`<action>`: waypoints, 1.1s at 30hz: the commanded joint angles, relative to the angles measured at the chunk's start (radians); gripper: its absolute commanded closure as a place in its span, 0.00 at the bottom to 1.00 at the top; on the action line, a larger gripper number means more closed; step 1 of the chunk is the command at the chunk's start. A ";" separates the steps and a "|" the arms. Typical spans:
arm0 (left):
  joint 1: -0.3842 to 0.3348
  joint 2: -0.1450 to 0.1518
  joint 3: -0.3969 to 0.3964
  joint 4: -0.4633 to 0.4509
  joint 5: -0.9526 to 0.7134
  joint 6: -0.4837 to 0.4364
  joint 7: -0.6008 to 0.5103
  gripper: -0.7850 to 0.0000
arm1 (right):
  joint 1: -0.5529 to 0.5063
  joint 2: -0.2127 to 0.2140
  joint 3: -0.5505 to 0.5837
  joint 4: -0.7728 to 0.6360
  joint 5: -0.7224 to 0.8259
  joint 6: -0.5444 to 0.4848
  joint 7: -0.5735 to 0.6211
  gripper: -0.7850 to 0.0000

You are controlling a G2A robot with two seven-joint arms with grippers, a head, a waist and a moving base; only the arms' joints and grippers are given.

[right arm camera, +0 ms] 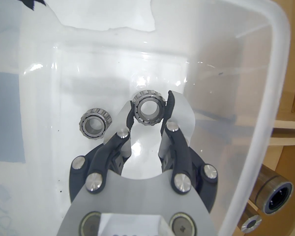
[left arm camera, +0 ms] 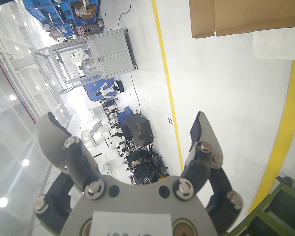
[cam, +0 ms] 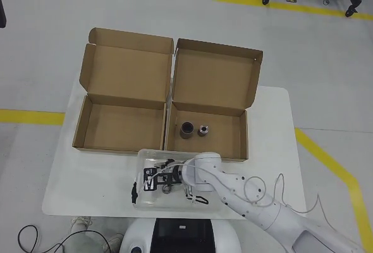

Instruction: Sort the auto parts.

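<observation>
The right gripper (right arm camera: 148, 111) clamps 1 tapered roller bearing (right arm camera: 147, 96) by its sides inside the clear plastic bin (right arm camera: 272, 79), bore axis along the fingers, facing the wrist. A 2nd bearing (right arm camera: 99, 114) lies just beside, apart, bore likewise. Beyond the bin wall, the right cardboard box (cam: 237, 136) holds a linear bearing (right arm camera: 272, 192) and a smaller bushing (right arm camera: 252, 223). The left gripper (left arm camera: 123, 124) is spread wide, empty

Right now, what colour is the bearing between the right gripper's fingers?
Silver-grey metal; the bearing shows best in the right wrist view.

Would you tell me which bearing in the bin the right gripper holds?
The bearing pinched between the right gripper's fingers, nearer the bin wall; the other bearing lies free beside them.
</observation>
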 commanded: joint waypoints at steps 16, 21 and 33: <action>0.000 0.000 0.000 0.000 0.000 0.000 0.000 0.00 | -0.152 0.077 0.218 -0.154 -0.013 -0.047 -0.491 1.00; 0.000 0.000 0.000 0.000 0.000 0.000 0.000 0.00 | -0.167 0.087 0.263 -0.170 0.001 -0.066 -0.617 1.00; 0.000 0.000 0.000 0.000 0.000 0.000 0.000 0.00 | -0.170 0.100 0.347 -0.250 0.032 -0.088 -0.779 1.00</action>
